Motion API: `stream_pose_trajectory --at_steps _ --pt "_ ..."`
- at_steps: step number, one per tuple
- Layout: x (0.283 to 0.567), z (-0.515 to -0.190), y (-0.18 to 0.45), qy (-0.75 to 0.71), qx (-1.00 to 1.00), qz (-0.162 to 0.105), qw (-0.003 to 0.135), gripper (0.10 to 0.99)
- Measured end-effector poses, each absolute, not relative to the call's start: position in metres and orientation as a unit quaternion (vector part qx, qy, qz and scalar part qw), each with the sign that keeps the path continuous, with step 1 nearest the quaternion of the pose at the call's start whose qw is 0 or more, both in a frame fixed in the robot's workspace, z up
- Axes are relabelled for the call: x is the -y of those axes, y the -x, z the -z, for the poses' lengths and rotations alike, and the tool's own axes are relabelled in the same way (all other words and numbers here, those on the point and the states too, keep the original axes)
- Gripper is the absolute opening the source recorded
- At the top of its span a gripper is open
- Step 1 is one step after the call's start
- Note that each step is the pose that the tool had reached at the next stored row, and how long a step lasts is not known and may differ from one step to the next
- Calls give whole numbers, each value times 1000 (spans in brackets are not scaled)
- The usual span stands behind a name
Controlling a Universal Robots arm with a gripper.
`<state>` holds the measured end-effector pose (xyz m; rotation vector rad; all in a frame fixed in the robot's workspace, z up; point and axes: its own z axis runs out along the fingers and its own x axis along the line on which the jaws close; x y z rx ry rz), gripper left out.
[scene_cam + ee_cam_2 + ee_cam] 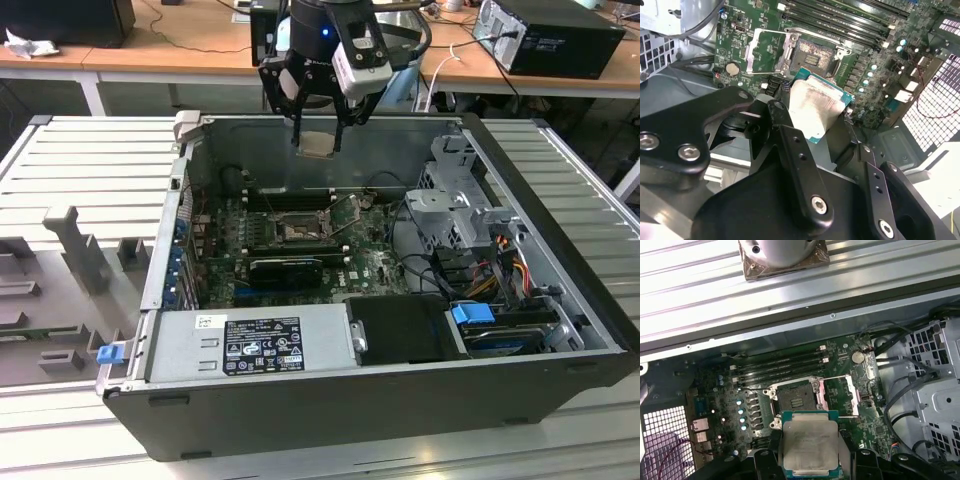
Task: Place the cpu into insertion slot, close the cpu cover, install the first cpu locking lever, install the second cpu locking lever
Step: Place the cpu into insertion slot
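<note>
End effector (318,143): black fingers clamped on two opposite edges of the cpu (318,146), hanging over the inside of the open computer case (300,420), well above the board.
Cpu: held flat, pale metal face toward both wrist cameras (815,107) (810,445), green rim at its edges; any marking on the face is too faint to read.
Surface (90,150): ribbed grey metal, carrying the case.
Exterior view's left: grey moulded tray (70,250) just beside the case; blue latch (110,352) at the case corner.
Power supply box (250,345): near front wall; small white sticker (210,322) and larger black label (262,345) with white print, too small to make out.
Insertion slot (297,230) (812,57) (796,399): bare, dark, contacts exposed, on the green board (370,265).
Cpu cover (751,52) (854,397): swung open, lying beside the slot, not over it.
Black ribbed block (285,270): just in front of the slot.
Exterior view's right: grey drive cage (460,210), blue tab (472,313), orange and yellow cables (510,262).
</note>
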<state>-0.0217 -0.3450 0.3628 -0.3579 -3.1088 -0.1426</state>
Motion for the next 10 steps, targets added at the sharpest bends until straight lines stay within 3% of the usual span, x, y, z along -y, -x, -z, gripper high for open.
stream_pose_trajectory --at_steps 10 --pt "345 -363 22 137 990 46 3 533"
